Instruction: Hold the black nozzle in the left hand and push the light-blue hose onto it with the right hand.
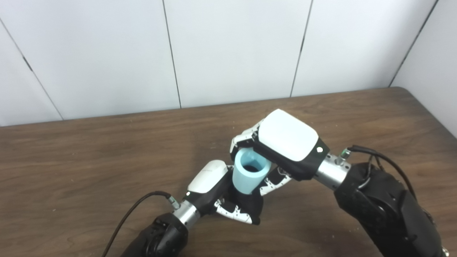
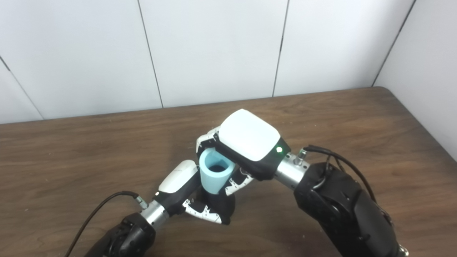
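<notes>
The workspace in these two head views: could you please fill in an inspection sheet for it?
Surface: brown wood-grain table, bare where visible.
Job's things: light-blue tubular hose upright, open end up; black nozzle below it, mostly hidden.
Clutter: nothing seen.
Hands: left robot hand shut on the nozzle; right robot hand shut on the hose.
Cables: black cable at left wrist; black cable at right wrist.
Surroundings: white panelled wall.

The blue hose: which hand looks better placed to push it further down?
The right hand: it wraps the light-blue hose from above, while the left hand grips the black nozzle underneath.
</notes>
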Robot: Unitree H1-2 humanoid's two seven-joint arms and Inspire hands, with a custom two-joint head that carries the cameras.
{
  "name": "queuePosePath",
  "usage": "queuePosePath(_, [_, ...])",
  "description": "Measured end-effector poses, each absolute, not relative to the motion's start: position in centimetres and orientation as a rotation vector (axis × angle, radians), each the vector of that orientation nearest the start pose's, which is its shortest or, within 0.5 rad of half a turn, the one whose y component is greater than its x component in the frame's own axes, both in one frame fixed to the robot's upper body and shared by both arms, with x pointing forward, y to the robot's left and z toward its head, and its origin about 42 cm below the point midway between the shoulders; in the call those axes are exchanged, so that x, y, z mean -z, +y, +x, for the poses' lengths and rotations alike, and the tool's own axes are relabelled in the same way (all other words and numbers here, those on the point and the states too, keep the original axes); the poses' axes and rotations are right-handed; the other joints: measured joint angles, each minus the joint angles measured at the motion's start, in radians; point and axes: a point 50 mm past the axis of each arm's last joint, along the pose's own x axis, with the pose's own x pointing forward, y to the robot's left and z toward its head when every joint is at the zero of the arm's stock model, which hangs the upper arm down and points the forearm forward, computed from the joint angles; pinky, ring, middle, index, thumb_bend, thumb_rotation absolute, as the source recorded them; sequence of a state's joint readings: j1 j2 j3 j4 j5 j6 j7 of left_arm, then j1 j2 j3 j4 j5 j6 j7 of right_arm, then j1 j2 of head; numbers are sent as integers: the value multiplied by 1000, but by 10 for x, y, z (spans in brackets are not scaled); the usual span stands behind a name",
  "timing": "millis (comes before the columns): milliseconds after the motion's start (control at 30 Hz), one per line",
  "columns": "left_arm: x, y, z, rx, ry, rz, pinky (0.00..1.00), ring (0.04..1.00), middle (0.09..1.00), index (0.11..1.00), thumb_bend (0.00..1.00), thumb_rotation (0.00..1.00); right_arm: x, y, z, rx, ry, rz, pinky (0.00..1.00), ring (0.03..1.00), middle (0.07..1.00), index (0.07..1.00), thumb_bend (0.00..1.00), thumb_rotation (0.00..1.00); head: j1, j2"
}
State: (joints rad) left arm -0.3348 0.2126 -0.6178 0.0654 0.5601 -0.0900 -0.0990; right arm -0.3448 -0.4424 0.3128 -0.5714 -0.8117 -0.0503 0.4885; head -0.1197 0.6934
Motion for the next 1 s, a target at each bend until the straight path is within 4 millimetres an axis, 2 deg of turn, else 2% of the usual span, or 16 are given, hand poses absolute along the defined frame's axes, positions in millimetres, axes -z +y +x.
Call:
queuePosePath(267, [-144, 96, 330, 699, -401, 885, 308, 287, 334, 472, 512, 85, -312, -167, 308, -604, -631, -1466, 198, 285, 396, 515, 522, 0, 11, 8])
queuePosePath(300, [-145, 96, 331, 698, -403, 888, 311, 289, 335, 472, 512, 85, -311, -167, 308, -601, -618, -1461, 183, 275, 434, 500, 526, 0, 11, 8])
queuePosePath(467, [-145, 97, 331, 697, -408, 899, 334, 296, 340, 472, 511, 88, -305, -163, 308, -608, -528, -1458, 45, 132, 469, 486, 531, 0, 6, 9])
queuePosePath(533, [-146, 97, 331, 696, -412, 900, 337, 298, 342, 472, 511, 88, -304, -160, 307, -597, -490, -1451, 20, 109, 470, 486, 531, 0, 6, 11])
queuePosePath(1000, [-146, 96, 330, 700, -410, 900, 297, 289, 341, 472, 511, 88, -299, -163, 309, -607, -328, -1390, 43, 136, 469, 488, 529, 0, 8, 14])
